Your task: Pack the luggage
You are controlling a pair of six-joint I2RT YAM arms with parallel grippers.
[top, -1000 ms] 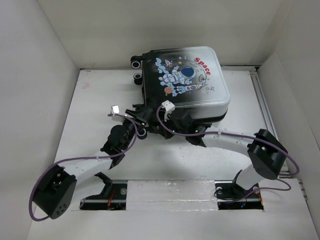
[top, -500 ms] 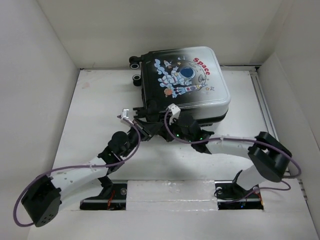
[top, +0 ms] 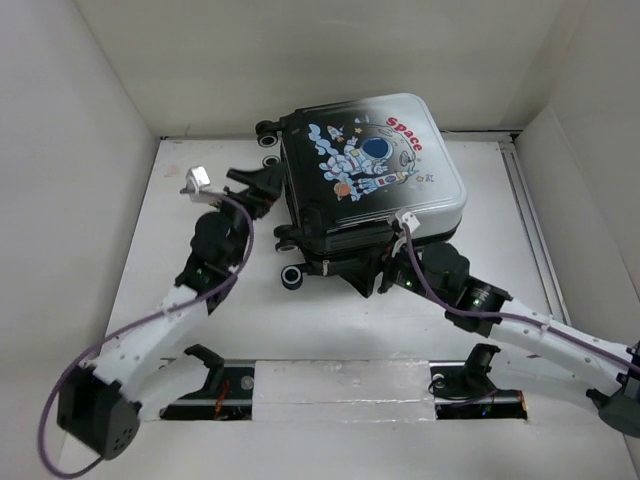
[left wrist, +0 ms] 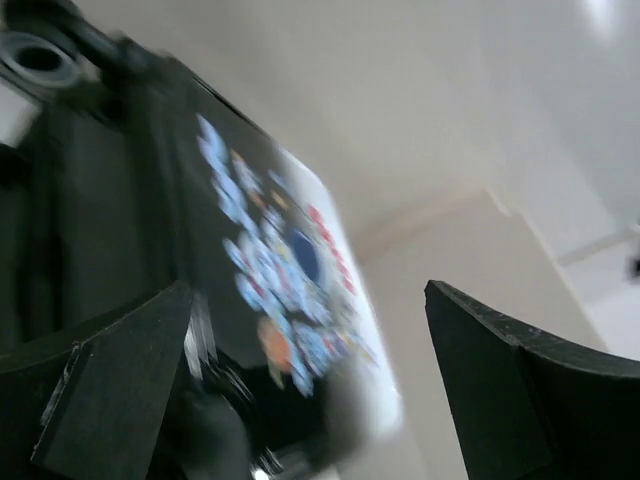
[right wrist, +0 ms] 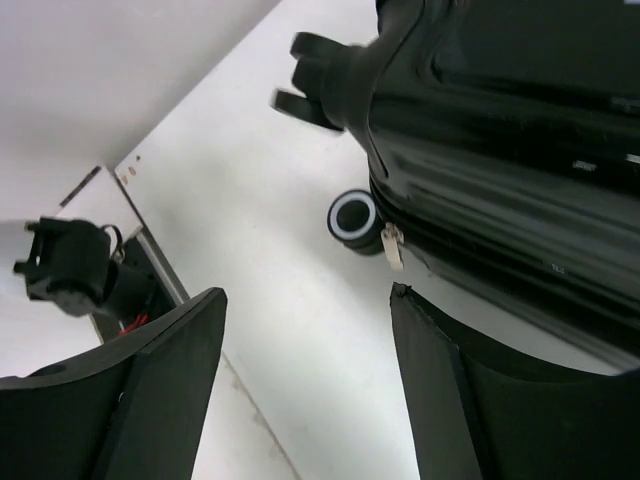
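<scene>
Subject: the luggage, a small hard-shell suitcase; lid shut; lying flat on the white table, printed face up; placed at the far middle of the table, against the back wall, right of centre.

Condition: glossy shell, black along the left side, fading to white at the right and near-right corners; cartoon astronaut print in the middle of the face; red "Space" lettering towards the far right corner; black-and-white caster wheels along the left side; a zip pull hangs at the seam just beside one wheel in the right wrist view.

Orientation: wheel end points left, opposite end points right; the body is turned slightly askew to the table edges; the outline reads nearly square from above, so the long axis cannot be fixed with certainty, though the wheels suggest it runs left to right.

Left gripper: just beside the case's left side, between the wheels; fingers spread wide, nothing between them; contact with the shell cannot be told; its wrist view is blurred.

Right gripper: at the case's near edge; fingers spread, the case's edge, a wheel and the zip pull in view between them; nothing held.
</scene>
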